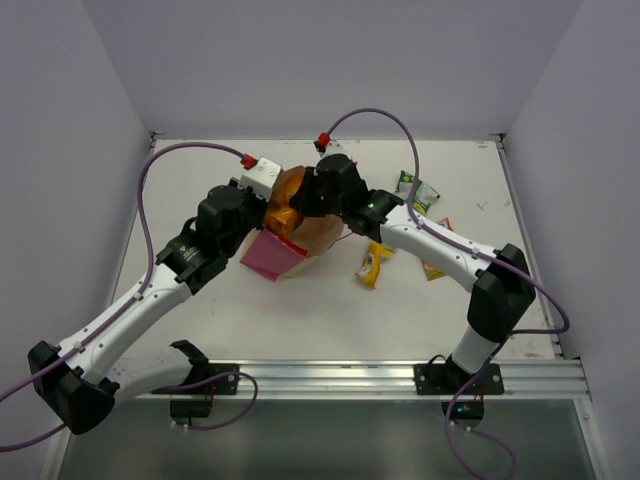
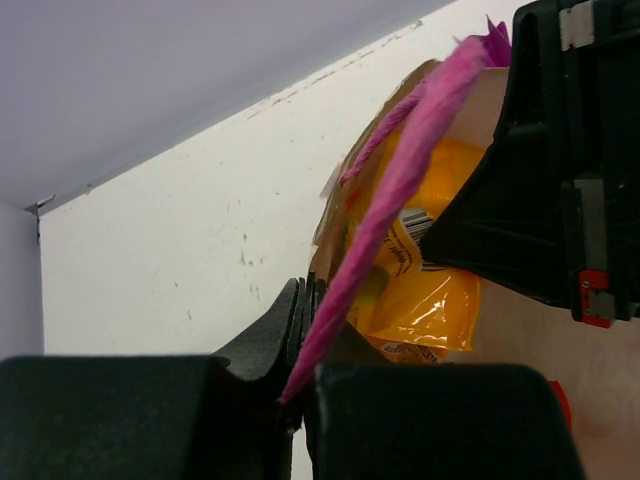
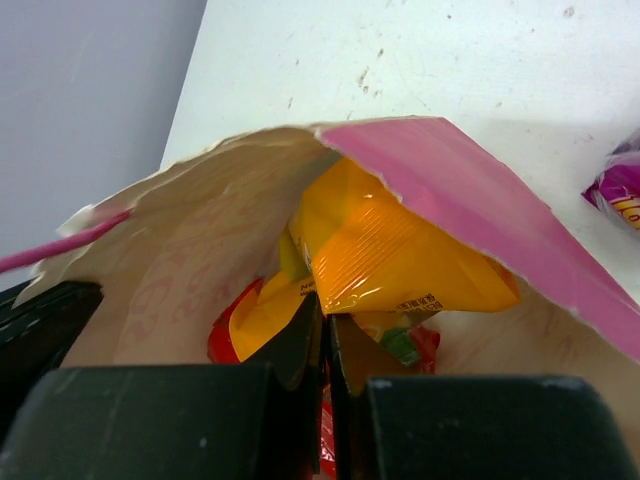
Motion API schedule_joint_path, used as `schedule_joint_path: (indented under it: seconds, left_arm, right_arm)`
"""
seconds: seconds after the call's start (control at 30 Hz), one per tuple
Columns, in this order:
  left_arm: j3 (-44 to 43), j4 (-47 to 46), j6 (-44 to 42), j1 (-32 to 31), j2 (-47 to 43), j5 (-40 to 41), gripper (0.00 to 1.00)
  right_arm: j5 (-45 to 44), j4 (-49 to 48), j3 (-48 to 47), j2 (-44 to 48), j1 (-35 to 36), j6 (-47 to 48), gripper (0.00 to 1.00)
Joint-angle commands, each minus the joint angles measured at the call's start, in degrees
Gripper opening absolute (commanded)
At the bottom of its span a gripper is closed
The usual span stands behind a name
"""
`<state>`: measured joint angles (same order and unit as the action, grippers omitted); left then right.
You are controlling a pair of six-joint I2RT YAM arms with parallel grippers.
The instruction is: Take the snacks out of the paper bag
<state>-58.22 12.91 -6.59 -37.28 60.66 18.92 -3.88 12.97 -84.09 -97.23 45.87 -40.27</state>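
Paper bag point(image 1: 318, 236): tan paper with pink side panel point(image 1: 272, 256), upright near the middle of the desk point(image 1: 250, 320), mouth facing up. Left hand point(image 2: 303, 300): jaws closed narrow on the bag's pink twisted handle, at the left side of the mouth, holding it up. Right hand point(image 3: 323, 320): reached inside the bag mouth, jaws drawn to a sliver and pinching the lower edge of the orange packet point(image 3: 390, 250). That packet lies uppermost in the bag, just under the pink panel. Red packet point(image 3: 225, 335): deeper in the bag, beneath the orange one, with a scrap of green wrapper beside it; other contents hidden. Purple packet point(image 3: 620, 195): on the desk just outside the bag's pink side, only an edge of it in view. Yellow packet point(image 1: 373, 264): on the desk to the right of the bag, near it. Loose orange packet point(image 1: 434, 268): farther right of the bag, partly under the right forearm. Green packet point(image 1: 417, 190): right of the bag and beyond it, toward the desk's far edge. Open room: bare desk left of the bag out to the left edge, and in front of it down to the metal rail point(image 1: 400, 375) at the near edge. The right side is taken up by packets and the right arm.
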Motion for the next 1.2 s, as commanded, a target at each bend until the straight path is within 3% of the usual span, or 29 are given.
schedule_joint_path:
  seconds: [0.0,0.33,0.6,0.83,1.03,1.17]
  left_arm:
    - [-1.37,-5.7,0.79,-0.17,-0.2,4.63,0.0]
    - [-2.16,-4.82,1.76,-0.16,1.91,10.16,0.0]
    - [-3.48,-3.24,2.63,0.1,3.23,13.42,0.0]
    - [-3.66,-3.06,2.9,1.42,3.85,13.43,0.0]
    - [-3.75,-2.89,2.11,2.12,3.15,12.55,0.0]
    - [-3.31,-2.97,1.58,2.3,2.27,11.85,0.0]
  right_arm:
    - [1.94,-7.35,-5.73,6.7,0.01,3.79,0.0]
    - [3.0,-6.47,-12.84,12.76,-0.34,11.61,0.0]
    - [2.38,-4.71,-17.16,17.33,-6.04,14.69,0.0]
    - [4.06,-3.04,-13.03,21.72,-21.76,11.79,0.0]
    - [-2.96,-1.99,-5.39,21.91,-35.46,9.6,0.0]
    - [-6.22,-2.07,-0.73,17.01,-43.3,6.7,0.0]
